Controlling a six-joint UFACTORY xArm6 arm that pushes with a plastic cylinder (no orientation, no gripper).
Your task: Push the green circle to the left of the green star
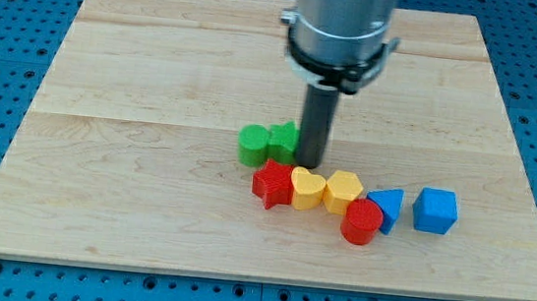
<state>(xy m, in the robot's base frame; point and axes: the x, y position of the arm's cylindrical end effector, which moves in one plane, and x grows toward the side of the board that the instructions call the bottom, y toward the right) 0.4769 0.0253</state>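
Observation:
The green circle [252, 144] sits near the board's middle, touching the left side of the green star [284, 140]. The star is partly hidden behind my rod. My tip [310, 164] stands right against the star's right side, just above the yellow heart [306, 188]. The rod runs up to the silver arm head at the view's top.
A row of blocks lies below the tip: a red star [271, 183], a yellow heart, a yellow hexagon [344, 188], a red cylinder [361, 222], a blue triangle [387, 206] and a blue cube [435, 210]. The wooden board [137, 79] lies on a blue pegboard.

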